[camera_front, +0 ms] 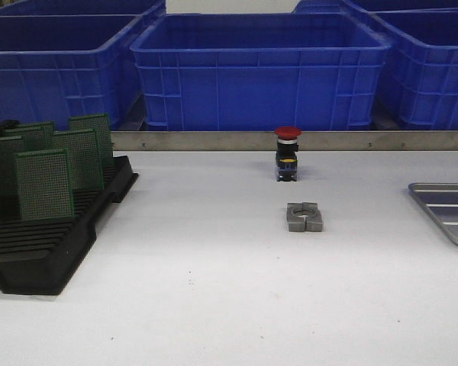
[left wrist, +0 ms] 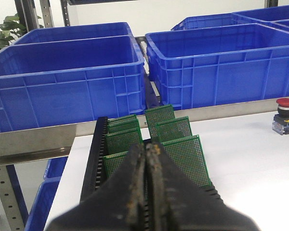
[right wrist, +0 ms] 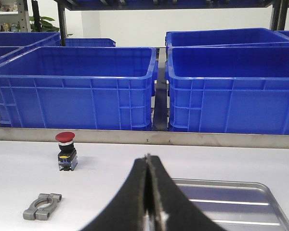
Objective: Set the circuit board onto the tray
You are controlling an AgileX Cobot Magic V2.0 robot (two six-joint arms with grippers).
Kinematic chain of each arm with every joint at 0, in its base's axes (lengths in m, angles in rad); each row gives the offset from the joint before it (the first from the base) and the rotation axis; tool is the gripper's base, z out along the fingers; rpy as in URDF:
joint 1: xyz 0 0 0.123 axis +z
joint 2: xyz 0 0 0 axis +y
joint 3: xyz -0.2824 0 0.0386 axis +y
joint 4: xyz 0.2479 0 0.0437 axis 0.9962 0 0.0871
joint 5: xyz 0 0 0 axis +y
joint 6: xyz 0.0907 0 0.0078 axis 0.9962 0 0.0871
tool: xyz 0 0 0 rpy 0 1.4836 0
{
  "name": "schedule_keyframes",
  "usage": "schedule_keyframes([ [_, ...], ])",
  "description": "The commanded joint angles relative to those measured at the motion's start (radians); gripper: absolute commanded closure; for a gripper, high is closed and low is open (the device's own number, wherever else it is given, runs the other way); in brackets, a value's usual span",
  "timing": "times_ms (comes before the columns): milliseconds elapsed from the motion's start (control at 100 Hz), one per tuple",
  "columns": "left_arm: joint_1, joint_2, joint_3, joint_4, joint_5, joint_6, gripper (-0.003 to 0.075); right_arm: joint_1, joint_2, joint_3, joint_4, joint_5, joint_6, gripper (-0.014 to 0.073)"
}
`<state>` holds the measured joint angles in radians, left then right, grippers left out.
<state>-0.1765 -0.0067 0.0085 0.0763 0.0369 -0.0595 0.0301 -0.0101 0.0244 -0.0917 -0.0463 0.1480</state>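
From the front view neither of my arms shows at all, and the tray (camera_front: 447,210) is cut off by the right edge, so only its left side and a few floor ribs can be made out there. My right wrist view gives more: the tray (right wrist: 241,204) lies flat on the white table (camera_front: 214,290), grey metal with a raised rim, a rounded corner and long ribs along its floor, part of it hidden behind my right gripper (right wrist: 148,192), whose jaws are pressed together with nothing between them. My left gripper (left wrist: 147,187) is likewise closed and empty, and it blocks the near end of the black rack (camera_front: 53,244) at the table's left side. The circuit boards (camera_front: 44,183) stand upright in the rack's slots, green with a fine grid of holes; the leftmost ones are cut off by the picture's edge, so I cannot count them surely. Between rack and tray, well apart from both, sit a red-capped push button (camera_front: 287,155) and nearer me a small grey clamp (camera_front: 304,216). Blue bins (camera_front: 259,72) line the back behind a metal rail.
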Motion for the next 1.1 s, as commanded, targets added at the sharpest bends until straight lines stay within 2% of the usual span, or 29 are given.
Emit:
schedule_keyframes([
  [0,-0.007,0.009,-0.002,-0.008,-0.082,-0.009,0.0738,0.003,-0.017,-0.012,-0.01,-0.078,-0.003,0.0662],
  [270,-0.007,0.009,-0.017,-0.013,-0.08,-0.009,0.0738,0.003,-0.017,-0.012,-0.01,-0.078,-0.003,0.0662],
  [430,-0.007,0.022,-0.113,-0.049,-0.019,-0.009,0.0738,0.003,-0.017,-0.012,-0.01,-0.078,-0.003,0.0662],
  [510,-0.007,0.048,-0.201,-0.068,0.059,-0.009,0.0738,0.003,-0.017,-0.012,-0.01,-0.078,-0.003,0.0662],
  [520,-0.007,0.098,-0.309,-0.07,0.173,-0.009,0.0738,0.003,-0.017,-0.012,-0.01,-0.078,-0.003,0.0662],
  [830,-0.007,0.44,-0.714,-0.067,0.553,0.001,0.0738,0.003,-0.017,-0.012,-0.01,-0.078,-0.003,0.0662],
  [950,-0.007,0.589,-0.832,-0.067,0.642,0.001,0.0738,0.003,-0.017,-0.012,-0.01,-0.078,-0.003,0.0662],
  [1090,-0.007,0.73,-0.91,-0.067,0.658,0.001,0.0738,0.003,-0.017,-0.012,-0.01,-0.078,-0.003,0.0662],
])
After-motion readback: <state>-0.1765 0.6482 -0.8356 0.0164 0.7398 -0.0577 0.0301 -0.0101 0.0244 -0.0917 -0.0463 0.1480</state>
